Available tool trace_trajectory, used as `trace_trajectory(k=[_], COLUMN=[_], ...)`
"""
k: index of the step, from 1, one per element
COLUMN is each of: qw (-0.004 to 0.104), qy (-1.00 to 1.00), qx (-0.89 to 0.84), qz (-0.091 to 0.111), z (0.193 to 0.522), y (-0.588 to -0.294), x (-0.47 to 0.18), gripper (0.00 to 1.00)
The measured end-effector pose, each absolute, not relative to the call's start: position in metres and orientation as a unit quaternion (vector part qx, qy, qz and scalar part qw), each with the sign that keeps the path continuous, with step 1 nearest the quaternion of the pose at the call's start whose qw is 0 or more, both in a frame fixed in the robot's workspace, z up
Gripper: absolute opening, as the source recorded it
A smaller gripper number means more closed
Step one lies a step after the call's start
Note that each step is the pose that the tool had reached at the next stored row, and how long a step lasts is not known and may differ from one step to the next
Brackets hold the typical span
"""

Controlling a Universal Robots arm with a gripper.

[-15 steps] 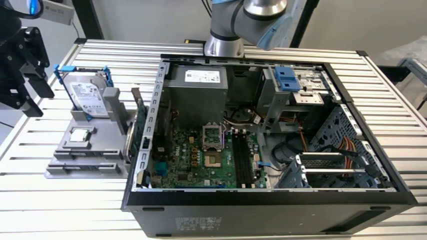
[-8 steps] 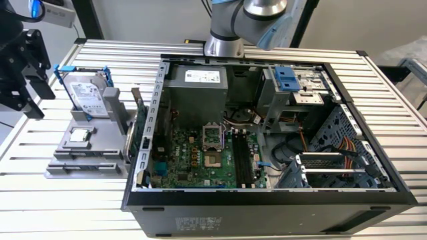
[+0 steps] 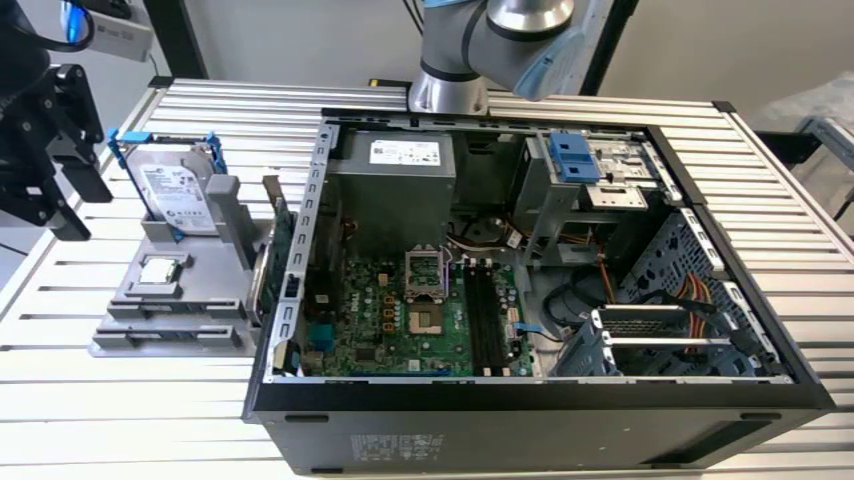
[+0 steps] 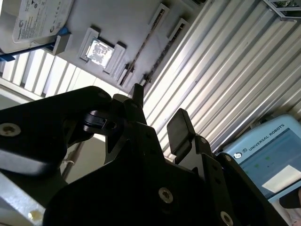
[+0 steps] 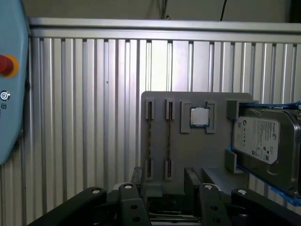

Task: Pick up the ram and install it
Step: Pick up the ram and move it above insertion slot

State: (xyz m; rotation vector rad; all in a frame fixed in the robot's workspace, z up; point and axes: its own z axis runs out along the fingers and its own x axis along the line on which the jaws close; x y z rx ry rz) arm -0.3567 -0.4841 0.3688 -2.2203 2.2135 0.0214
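The ram (image 5: 168, 136) stands on edge in a slot of the grey holder (image 5: 197, 146) and appears as a thin line; a like stick (image 5: 149, 136) fills the neighbouring slot. In the second wrist view the same two sticks (image 4: 141, 54) run side by side on the holder (image 4: 122, 19). My gripper (image 5: 163, 181) hangs open above the holder's edge, apart from the sticks, with nothing between its black fingers (image 4: 178, 129). In the exterior view the gripper (image 3: 60, 170) is at the far left, high over the table. The motherboard's black memory slots (image 3: 487, 320) lie inside the open computer case (image 3: 534, 400).
The holder (image 3: 147, 310) also carries a silver hard drive in a blue frame (image 3: 174, 190) and a small square processor (image 3: 160, 270). A blue teach pendant (image 5: 9, 84) lies on the ribbed aluminium table (image 5: 84, 117). The arm's base (image 3: 447, 90) stands behind the case.
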Motion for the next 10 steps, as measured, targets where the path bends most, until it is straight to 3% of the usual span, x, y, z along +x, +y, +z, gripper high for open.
trace_trajectory(k=[10], qw=[0.001], qy=[0.706], qx=[-0.708], qz=[0.005], z=[0.3651], y=[-0.484], x=[-0.3567], gripper=[1.0])
